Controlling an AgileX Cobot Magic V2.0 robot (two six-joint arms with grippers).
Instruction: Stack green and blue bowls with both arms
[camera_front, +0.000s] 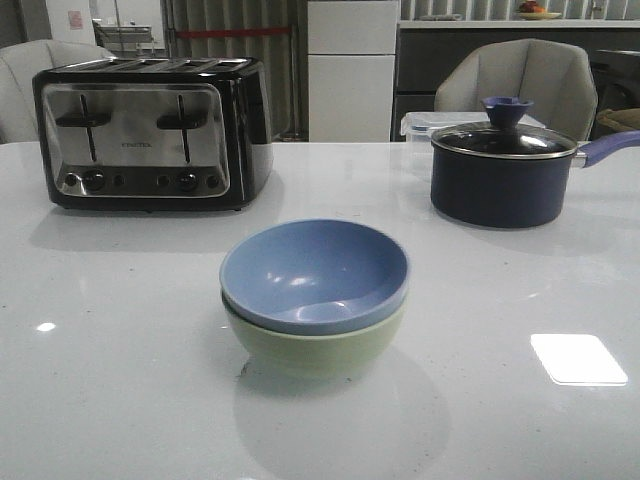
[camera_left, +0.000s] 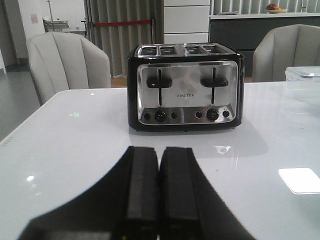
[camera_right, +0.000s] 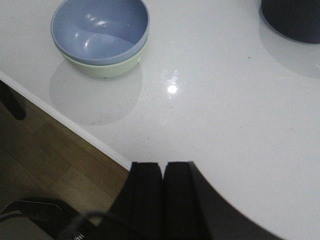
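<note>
Neither arm shows in the front view; only the wrist cameras catch the grippers, and each is cut off by the frame edge, so just the black fingers can be seen. The left gripper (camera_left: 160, 185) has its fingers pressed together with nothing between them, hovering over bare table (camera_left: 75, 150) and facing the toaster (camera_left: 186, 87); no bowl appears in its view. The right gripper (camera_right: 162, 195) is likewise closed and empty, held near the table edge with wooden floor (camera_right: 45, 165) visible below.

The blue bowl (camera_front: 313, 272) sits nested in the green bowl (camera_front: 318, 345), tilted slightly so its rim rides higher on one side. Most of the green bowl's inside is hidden by the blue one. The stack stands near the front middle of the table, well apart from the right gripper.

Farther back, the toaster stands on the left and a dark saucepan (camera_front: 497, 180) with lid on the right, its handle cut off by the frame. Behind the pan a clear container (camera_front: 420, 125) is mostly hidden.
</note>
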